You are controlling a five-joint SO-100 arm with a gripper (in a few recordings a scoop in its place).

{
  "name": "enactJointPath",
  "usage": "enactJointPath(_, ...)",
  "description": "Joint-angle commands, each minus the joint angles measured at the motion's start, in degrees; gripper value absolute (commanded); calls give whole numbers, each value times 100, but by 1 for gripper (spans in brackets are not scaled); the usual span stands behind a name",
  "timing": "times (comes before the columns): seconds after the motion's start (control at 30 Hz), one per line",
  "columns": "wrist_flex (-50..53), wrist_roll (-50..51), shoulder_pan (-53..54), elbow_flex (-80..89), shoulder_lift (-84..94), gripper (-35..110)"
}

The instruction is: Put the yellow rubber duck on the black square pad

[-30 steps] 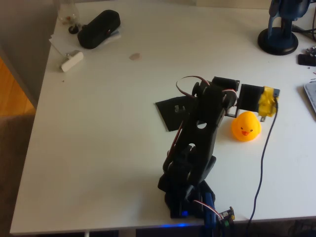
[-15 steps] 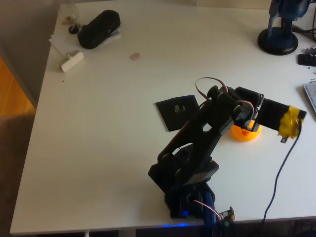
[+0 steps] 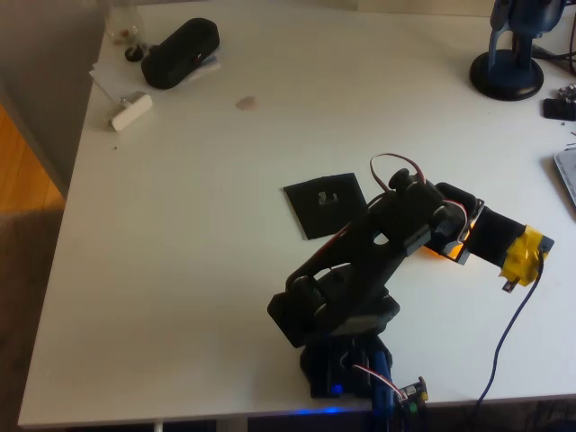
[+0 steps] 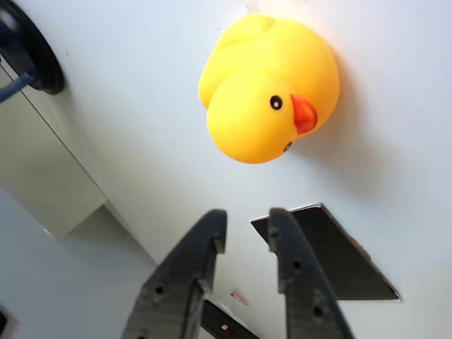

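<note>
The yellow rubber duck sits free on the white table in the upper centre of the wrist view, beak turned toward the right of the frame, nothing touching it. In the overhead view it is almost wholly hidden under the arm's forearm right of frame centre; just an orange sliver shows beside the black link. The gripper enters the wrist view from the bottom edge, fingers close together with a narrow gap between the tips, holding nothing; the tips point toward the duck but stand clear of it, with bare table between. The black square pad lies flat at overhead frame centre, unoccupied, a small pale mark near its middle, apart from the duck's spot to its right; in the wrist view a dark corner of it shows at lower right, just beside the right finger. Step in hand, as judged: approach before the grasp; the duck is not yet taken and not yet on the pad. Next move calls for spreading the fingers well wider than the duck's body, since the present gap looks too narrow, then advancing so the duck sits between them before closing. Risk: the glossy rounded body could slip or be nudged away if closed on off-centre.
</note>
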Motion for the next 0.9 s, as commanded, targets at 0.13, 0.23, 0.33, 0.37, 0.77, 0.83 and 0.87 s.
enactJointPath(0.13,-9,-114,132,70,70,7)
enactJointPath(0.23,-9,-114,114,70,97,11)
enactJointPath(0.33,-9,-114,105,62,123,19)
enactJointPath(0.37,-9,-123,105,53,123,22)
enactJointPath(0.77,-668,-123,105,35,53,33)
enactJointPath(0.83,-914,-114,105,53,44,33)
enactJointPath(0.87,-1002,-114,105,53,44,33)
